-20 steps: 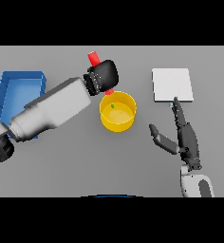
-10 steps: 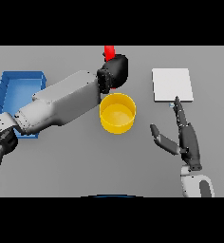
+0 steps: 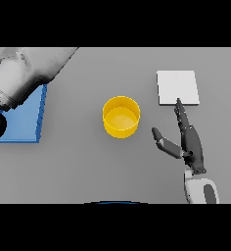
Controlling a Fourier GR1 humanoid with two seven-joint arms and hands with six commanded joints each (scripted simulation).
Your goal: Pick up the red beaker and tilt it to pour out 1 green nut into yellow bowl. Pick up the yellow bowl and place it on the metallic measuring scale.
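A: Head view. Yellow bowl (image 3: 121, 116) mid-table, well apart from the metallic measuring scale (image 3: 177, 87). Right hand (image 3: 187, 142) beside it, fingers straight, holding nothing.

B: Risk?

A: One-sided grasp could tip the bowl.

B: Hidden?

A: Left hand off-frame; red beaker unseen; nut in bowl indiscernible.
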